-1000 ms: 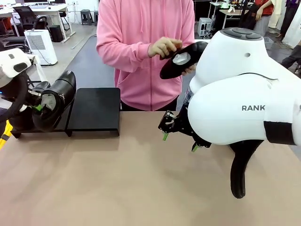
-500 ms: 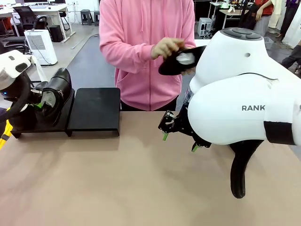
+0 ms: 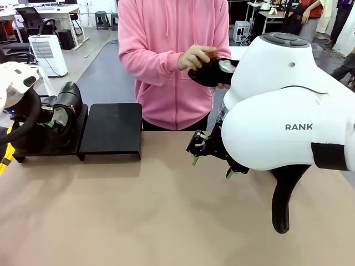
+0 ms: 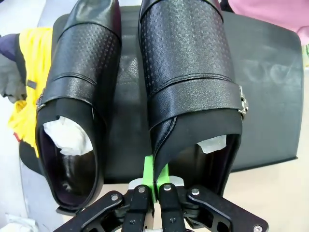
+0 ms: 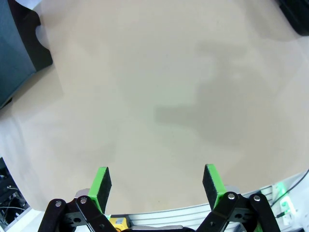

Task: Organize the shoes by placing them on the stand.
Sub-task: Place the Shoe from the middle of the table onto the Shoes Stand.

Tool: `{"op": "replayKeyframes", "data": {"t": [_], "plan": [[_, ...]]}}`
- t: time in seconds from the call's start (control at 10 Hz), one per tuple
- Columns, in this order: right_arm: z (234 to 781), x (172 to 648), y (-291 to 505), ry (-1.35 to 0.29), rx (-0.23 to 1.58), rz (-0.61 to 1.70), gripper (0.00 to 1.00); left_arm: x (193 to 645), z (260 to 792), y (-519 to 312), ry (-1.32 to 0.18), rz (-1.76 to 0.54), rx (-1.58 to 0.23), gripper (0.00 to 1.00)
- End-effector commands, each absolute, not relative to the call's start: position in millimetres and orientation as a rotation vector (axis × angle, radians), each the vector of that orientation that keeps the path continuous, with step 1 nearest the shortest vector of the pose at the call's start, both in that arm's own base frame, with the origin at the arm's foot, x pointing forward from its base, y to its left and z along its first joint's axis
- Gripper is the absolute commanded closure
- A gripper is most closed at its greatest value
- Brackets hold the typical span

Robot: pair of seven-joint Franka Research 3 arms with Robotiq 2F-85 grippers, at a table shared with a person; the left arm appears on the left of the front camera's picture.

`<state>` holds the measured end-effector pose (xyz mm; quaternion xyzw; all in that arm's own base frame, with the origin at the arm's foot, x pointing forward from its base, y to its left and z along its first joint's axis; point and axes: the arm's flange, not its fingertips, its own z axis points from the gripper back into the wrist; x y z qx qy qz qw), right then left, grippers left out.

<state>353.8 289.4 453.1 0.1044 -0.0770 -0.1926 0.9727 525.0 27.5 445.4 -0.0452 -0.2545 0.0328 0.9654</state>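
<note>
- Matte black low stand (image 4: 270, 87) carries two glossy black paper-stuffed leather shoes (image 4: 79, 72), parallel, toes pointing away from your left gripper (image 4: 155, 169).
- It's pinched on one shoe (image 4: 193, 72), at the heel rim.
- Right gripper (image 5: 157, 183): wide open, empty.

Stretching tan across the lower frame as the bench (image 3: 122, 210); bearing at the left edge the stand (image 3: 111, 130), two low black platforms side by side.

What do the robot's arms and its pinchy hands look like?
The big right arm is rounded, shiny white, with dark letters "RANK" and a black cable. The right gripper and left gripper are black with bright green finger pads.
</note>
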Motion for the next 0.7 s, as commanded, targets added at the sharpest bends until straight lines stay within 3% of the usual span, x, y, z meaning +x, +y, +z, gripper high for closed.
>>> {"op": "replayKeyframes", "data": {"t": [0.0,0.4,0.6], "plan": [[455,357,291,-0.150,0.240,-0.371,0.00,530,449,33,-0.536,0.086,-0.097,1.00],[455,357,291,-0.150,0.240,-0.371,0.00,528,438,35,-0.497,0.103,-0.100,0.96],[455,357,291,-0.150,0.240,-0.371,0.00,529,437,37,-0.486,0.108,-0.091,0.58]]}}
